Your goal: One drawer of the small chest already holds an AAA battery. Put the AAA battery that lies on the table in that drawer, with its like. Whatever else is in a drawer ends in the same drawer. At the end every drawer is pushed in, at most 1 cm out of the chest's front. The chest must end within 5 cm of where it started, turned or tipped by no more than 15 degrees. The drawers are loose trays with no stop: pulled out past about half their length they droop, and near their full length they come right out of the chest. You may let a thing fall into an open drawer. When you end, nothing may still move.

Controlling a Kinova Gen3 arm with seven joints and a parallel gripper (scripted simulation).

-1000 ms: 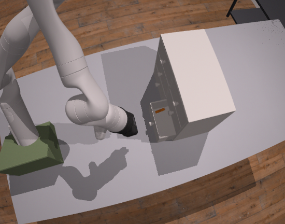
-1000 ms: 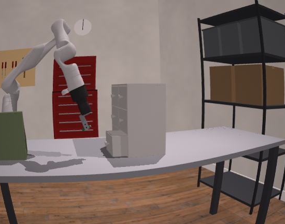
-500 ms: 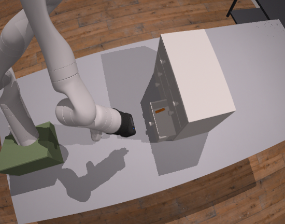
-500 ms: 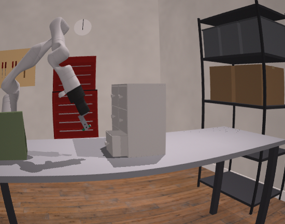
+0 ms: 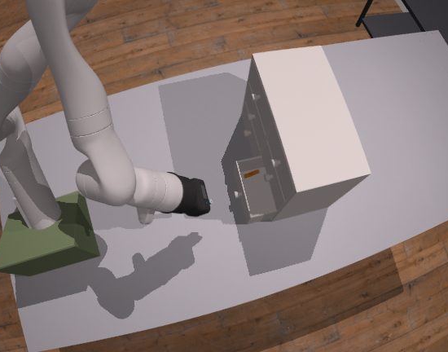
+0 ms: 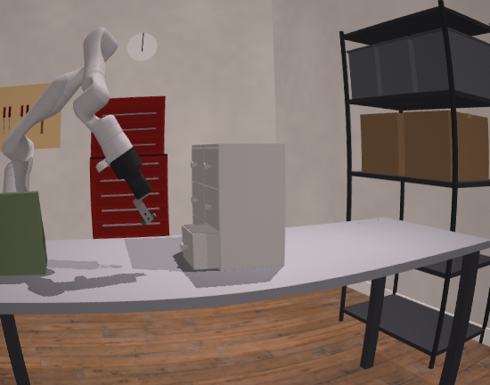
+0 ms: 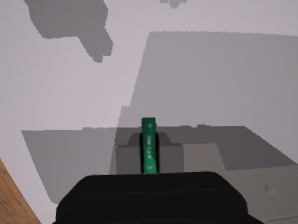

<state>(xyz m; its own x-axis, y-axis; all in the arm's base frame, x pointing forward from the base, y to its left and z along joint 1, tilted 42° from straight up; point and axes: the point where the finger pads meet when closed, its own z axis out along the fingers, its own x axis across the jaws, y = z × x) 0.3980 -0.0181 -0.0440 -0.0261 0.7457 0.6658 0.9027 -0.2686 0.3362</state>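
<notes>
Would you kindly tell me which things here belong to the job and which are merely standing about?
In the job:
- slim green AAA battery, held in the black gripper
- small pale chest
- its open bottom drawer

Standing about:
- red tool cabinet
- black shelf rack
- green base block

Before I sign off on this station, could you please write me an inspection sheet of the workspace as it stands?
Surface: grey table, carrying the chest and the arm's green base.
Job's things: small chest upright; its bottom drawer is pulled out, with an orange battery inside; the other drawers are pushed in. Green AAA battery held above the table.
Clutter: nothing seen.
Grippers: gripper shut on the green AAA battery, tilted, short of the open drawer.
Cables: nothing seen.
Surroundings: red tool cabinet, black shelf rack with bins and cartons, wall clock, pegboard.
</notes>
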